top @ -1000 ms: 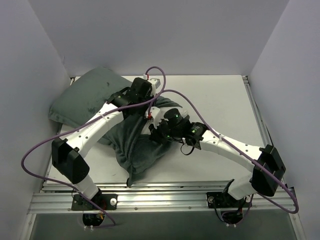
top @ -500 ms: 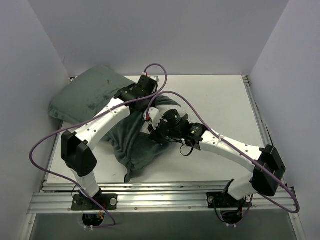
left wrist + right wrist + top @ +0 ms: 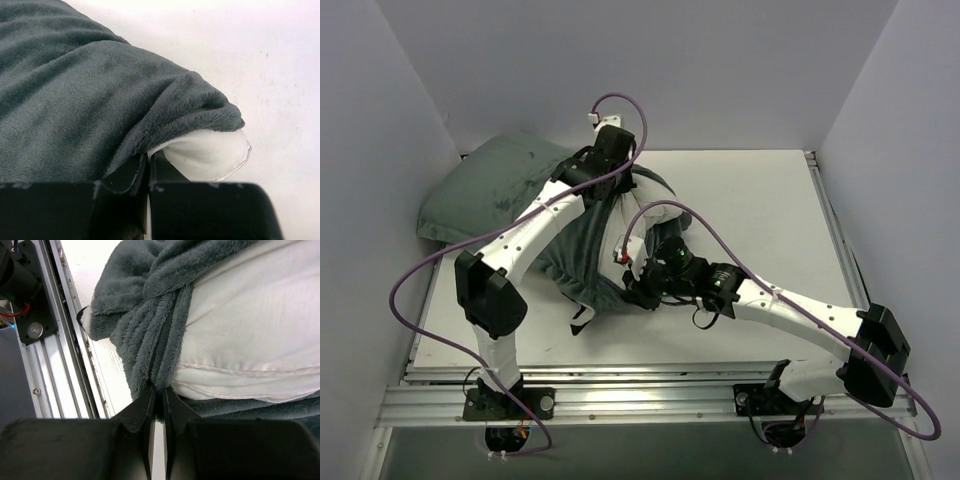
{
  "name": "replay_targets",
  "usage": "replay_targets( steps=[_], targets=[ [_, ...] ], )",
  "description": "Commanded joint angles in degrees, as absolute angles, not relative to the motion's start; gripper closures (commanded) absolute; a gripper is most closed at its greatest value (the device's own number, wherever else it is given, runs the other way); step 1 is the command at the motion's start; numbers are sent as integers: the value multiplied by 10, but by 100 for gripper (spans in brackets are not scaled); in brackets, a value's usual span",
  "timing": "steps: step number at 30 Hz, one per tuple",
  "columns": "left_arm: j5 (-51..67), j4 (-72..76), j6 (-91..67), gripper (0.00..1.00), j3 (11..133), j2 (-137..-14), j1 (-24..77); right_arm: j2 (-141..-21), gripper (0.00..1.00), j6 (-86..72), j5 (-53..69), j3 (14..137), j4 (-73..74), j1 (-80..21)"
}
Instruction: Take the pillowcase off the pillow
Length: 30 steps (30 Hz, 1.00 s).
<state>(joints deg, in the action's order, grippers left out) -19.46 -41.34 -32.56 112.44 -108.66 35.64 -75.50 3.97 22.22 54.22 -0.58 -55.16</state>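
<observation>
The pillowcase (image 3: 495, 190) shows its grey-green plush face and lies bunched over the back left of the table. My left gripper (image 3: 618, 172) is shut at its far end. In the left wrist view, a white pillow corner (image 3: 207, 155) pokes out from under the pillowcase (image 3: 75, 100), and the left gripper (image 3: 149, 161) pinches the white cloth at that edge. My right gripper (image 3: 638, 290) is shut on a bunched fold of the pillowcase (image 3: 150, 340) at its near end. The white pillow (image 3: 250, 325) lies bare beside that fold. The zebra face is hidden but for a small corner at the near end.
The white table (image 3: 760, 210) reaches right to a wall. Aluminium rails (image 3: 620, 400) run along the near edge, close to the right gripper, and show in the right wrist view (image 3: 50, 370). Purple cables (image 3: 690, 215) loop over both arms.
The left arm has swung back and up with its end of the bundle. The right gripper has drawn its fold toward the near edge. The fabric between them is stretched longer.
</observation>
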Motion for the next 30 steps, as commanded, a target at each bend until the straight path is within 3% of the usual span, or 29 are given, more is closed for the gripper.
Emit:
replay_targets(
  steps=[1,12,15,22,25,26,29,30],
  targets=[
    [-348,-152,-369,98,1188,-1078,304,-742,100,-49,393,491,117,-598],
    [-409,-230,-410,98,1382,-1143,299,-738,100,-74,398,480,115,-602],
    [-396,-241,-423,98,1370,-1134,299,-730,100,-92,345,475,118,-599],
    [-273,-201,-437,98,1190,-1025,309,-725,99,-123,288,484,77,-568],
    [-208,-179,-432,98,1097,-977,315,-713,82,-127,259,508,73,-543],
    [-181,-169,-428,98,1055,-969,318,-706,67,-127,258,514,73,-536],
    [-157,-150,-406,96,1003,-937,327,-687,46,-131,259,535,74,-507],
    [-137,-146,-401,91,978,-926,327,-684,36,-133,260,540,76,-501]
  ],
)
